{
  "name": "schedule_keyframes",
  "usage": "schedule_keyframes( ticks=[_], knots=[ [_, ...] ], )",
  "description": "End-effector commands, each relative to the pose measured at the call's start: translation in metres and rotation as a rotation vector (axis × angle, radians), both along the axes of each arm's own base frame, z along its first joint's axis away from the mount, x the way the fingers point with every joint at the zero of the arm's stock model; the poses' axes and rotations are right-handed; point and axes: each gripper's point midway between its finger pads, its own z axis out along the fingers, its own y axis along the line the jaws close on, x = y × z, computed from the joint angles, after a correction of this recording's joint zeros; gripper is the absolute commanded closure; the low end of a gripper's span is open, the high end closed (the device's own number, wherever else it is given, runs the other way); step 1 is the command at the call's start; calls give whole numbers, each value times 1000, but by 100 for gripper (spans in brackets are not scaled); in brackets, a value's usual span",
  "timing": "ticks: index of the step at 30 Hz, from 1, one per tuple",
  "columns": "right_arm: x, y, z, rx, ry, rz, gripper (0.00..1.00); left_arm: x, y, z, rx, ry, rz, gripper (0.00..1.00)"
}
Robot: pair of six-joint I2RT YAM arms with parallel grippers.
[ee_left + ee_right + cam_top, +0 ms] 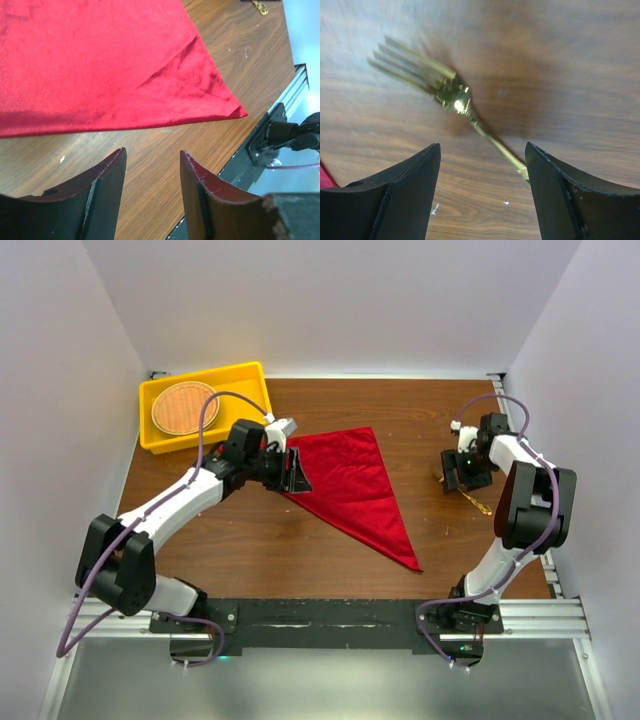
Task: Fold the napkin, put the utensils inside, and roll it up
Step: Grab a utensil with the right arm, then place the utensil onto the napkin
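Left gripper (pixel 296 472) is poised over the brown wooden table (pixel 300 550) with its two dark fingers (pixel 107 195) spread and only bare wood between them, holding nothing; the red napkin (pixel 352 488), folded into a triangle, lies flat just ahead of those fingertips, its long edge running across in front of them and one sharp corner pointing off to the gripper's right. Behind this gripper, to its outer side, a yellow bin (pixel 250 375) sits at the table's far left corner with a round woven mat (pixel 185 407) inside it. Right gripper (pixel 462 478), well apart from the cloth, stands spread too, its fingers (pixel 405 195) held wide above a small gold fork (pixel 454 96) lying on the wood, the blurred tines ahead of the fingertips, the thin handle slanting back between the jaws to run on under and past the right-hand finger; whether it touches cannot be told
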Motion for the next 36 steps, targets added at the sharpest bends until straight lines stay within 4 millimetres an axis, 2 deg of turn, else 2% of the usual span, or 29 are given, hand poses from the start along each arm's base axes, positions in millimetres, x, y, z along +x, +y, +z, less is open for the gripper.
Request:
schedule_keyframes(
  ticks=[1, 6, 12, 13, 14, 17, 18, 20, 21, 23, 24, 25, 26, 27, 28, 29, 30, 31, 33, 34, 35, 36],
  knots=[
    [-6, 7, -2, 11, -16, 108, 29, -3, -1, 13, -16, -101, -38, 47],
    [-3, 9, -15, 42, 16, 109, 40, -8, 1, 13, -11, -95, -37, 47],
    [-8, -7, -17, -58, 16, 63, 74, -6, 5, 8, 13, -63, -23, 47],
    [-6, -8, -15, -72, 6, 62, 78, -3, 8, 7, 14, -56, -13, 48],
    [-4, -10, -12, -93, -3, 59, 87, -2, 9, 6, 12, -47, -6, 48],
    [6, -4, -2, -125, -12, 65, 100, 4, 21, 1, -2, -6, 38, 48],
    [14, -9, 5, -178, -11, 29, 100, 5, 26, -2, -4, 13, 60, 48],
    [18, -7, 17, -246, 7, -11, 100, 12, 45, -8, 13, 35, 127, 48],
    [32, -1, 35, -244, -39, -19, 100, 12, 53, -12, 32, 52, 155, 48],
    [38, 22, 51, -222, -69, -10, 100, 15, 73, -14, 69, 43, 225, 48],
    [50, 36, 69, -168, -120, -26, 100, 13, 79, -16, 90, 52, 247, 48],
    [50, 75, 75, -136, -127, 64, 100, 13, 87, -15, 113, 37, 282, 48],
    [52, 94, 81, -120, -135, 99, 100, 10, 89, -15, 119, 37, 297, 48],
    [63, 115, 101, -105, -181, 140, 100, 8, 91, -16, 118, 43, 317, 48],
    [57, 148, 101, -117, -158, 221, 100, 6, 97, -17, 133, 38, 343, 47],
    [57, 164, 106, -120, -167, 249, 100, 5, 101, -18, 143, 40, 360, 47],
    [64, 183, 122, -102, -204, 263, 100, 2, 105, -21, 161, 57, 379, 46],
    [53, 210, 113, -88, -153, 329, 100, 3, 111, -20, 180, 51, 410, 46],
    [57, 234, 123, -92, -161, 321, 100, 1, 115, -17, 181, 59, 444, 46],
    [44, 246, 119, -111, -115, 341, 100, 1, 118, -11, 175, 53, 463, 45],
    [41, 258, 106, -104, -67, 357, 100, 0, 121, -9, 179, 59, 485, 45],
    [41, 270, 107, -92, -70, 380, 100, 1, 122, -4, 165, 63, 513, 45]
  ],
)
